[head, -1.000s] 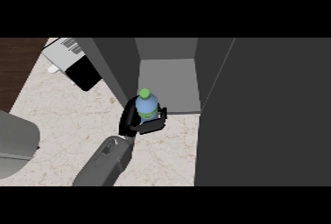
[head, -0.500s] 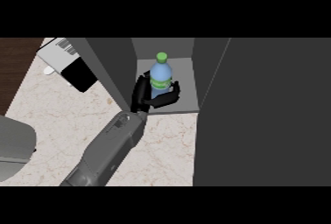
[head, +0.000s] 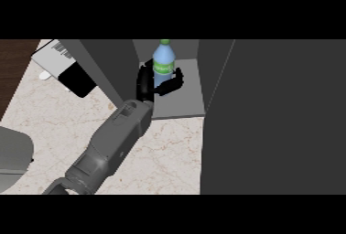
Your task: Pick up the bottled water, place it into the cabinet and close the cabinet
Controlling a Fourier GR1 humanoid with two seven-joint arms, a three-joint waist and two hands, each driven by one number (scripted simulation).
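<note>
Inside the cabinet, no longer out over the desk, the water bottle is now upright above the shelf, my left hand clamped round it, so letting go comes next.

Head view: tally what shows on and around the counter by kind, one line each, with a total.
bottled water: 1
cabinet: 1
left hand: 1
black-and-white object: 1
grey rounded object: 1
Total: 5
</note>
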